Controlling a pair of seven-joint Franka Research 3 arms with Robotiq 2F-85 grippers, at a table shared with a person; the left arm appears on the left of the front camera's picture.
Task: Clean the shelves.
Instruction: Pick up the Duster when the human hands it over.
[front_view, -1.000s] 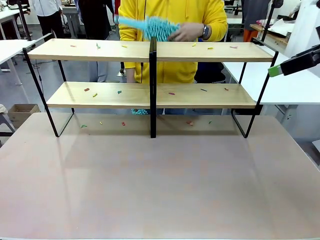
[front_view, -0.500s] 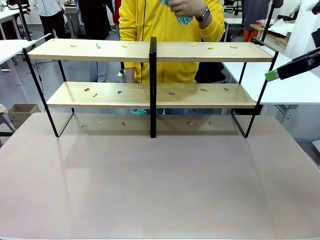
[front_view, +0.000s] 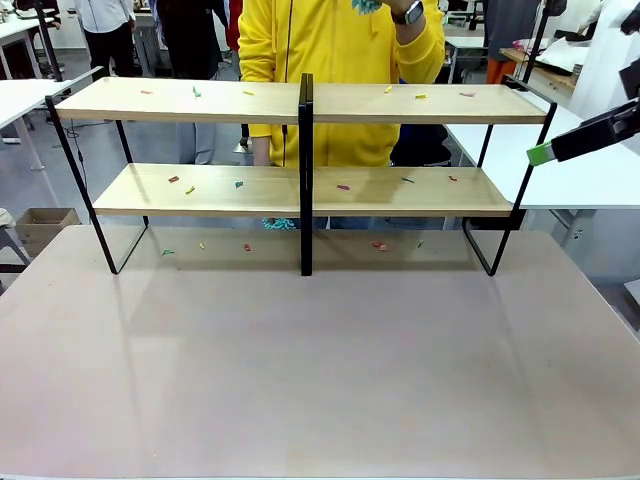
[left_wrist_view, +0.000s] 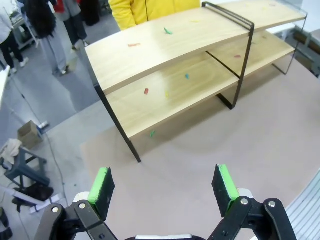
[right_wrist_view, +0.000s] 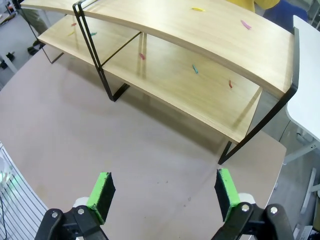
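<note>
Shelves stand across the far side of the table, with coloured scraps strewn on both boards. Left gripper and right gripper both gape wide, empty, apart from the shelves.

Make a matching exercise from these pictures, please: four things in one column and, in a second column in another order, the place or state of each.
Things
1. shelves
2. right pincer
3. person in the yellow top
4. cardboard box

Places or states
A. on the floor, to the left of the table
B. open, with its green pads wide apart
C. strewn with small coloured scraps
D. standing at the far side of the table

Pairs: 1-C; 2-B; 3-D; 4-A
</note>
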